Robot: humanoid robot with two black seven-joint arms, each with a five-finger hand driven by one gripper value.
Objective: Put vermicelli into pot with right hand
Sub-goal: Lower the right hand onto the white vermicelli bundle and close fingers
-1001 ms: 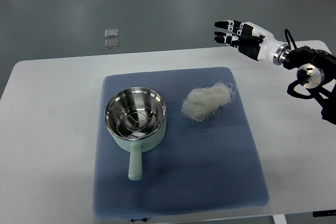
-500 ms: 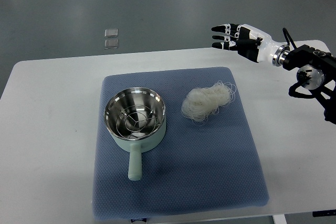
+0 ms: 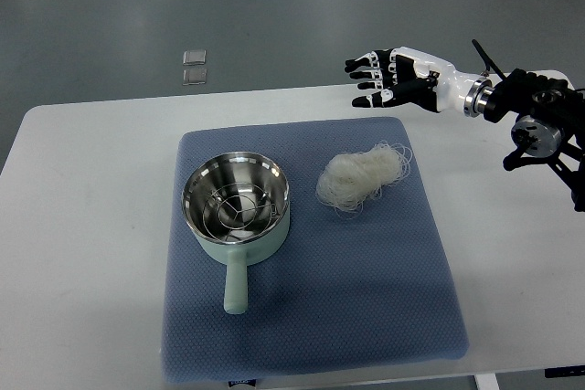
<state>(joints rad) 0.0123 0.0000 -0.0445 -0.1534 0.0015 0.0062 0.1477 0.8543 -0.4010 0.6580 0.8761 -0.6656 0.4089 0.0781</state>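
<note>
One pot (image 3: 237, 203), mint-green with a steel interior and wire rack, sits on the left half of the blue mat (image 3: 366, 299), handle toward the robot. Just beside it to the right lies the vermicelli (image 3: 363, 176), a loose pale nest, untouched. Above and right of the nest, over the mat's far edge, hovers the right hand (image 3: 388, 78), fingers spread and empty. Recommended approach: descend over the nest's centre and close around the bulk to avoid trailing strands. No legible brands or writing observed.
</note>
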